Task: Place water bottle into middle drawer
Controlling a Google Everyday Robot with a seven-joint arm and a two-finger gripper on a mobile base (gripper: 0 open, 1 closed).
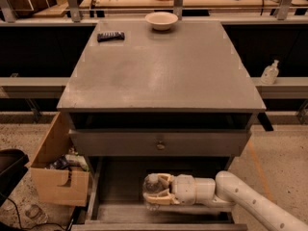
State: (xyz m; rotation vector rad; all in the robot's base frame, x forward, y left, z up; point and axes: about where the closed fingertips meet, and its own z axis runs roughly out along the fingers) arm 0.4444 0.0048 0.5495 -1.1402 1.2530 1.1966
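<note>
My gripper (155, 193) reaches in from the lower right, inside the pulled-out middle drawer (115, 189), a wide shallow grey tray at the cabinet's base. Its tan fingers (161, 199) are shut on the water bottle (152, 186), a clear plastic bottle that is roughly upright, just above or on the drawer floor near the middle. I cannot tell whether the bottle touches the floor. The white arm (240, 196) crosses the drawer's right front corner.
A grey drawer front with a round knob (160, 144) sits just above the open drawer. On the cabinet top are a bowl (161, 19) and a black remote (110, 35). A tan box (57, 179) stands at the left. A pump bottle (269, 72) stands on the right ledge.
</note>
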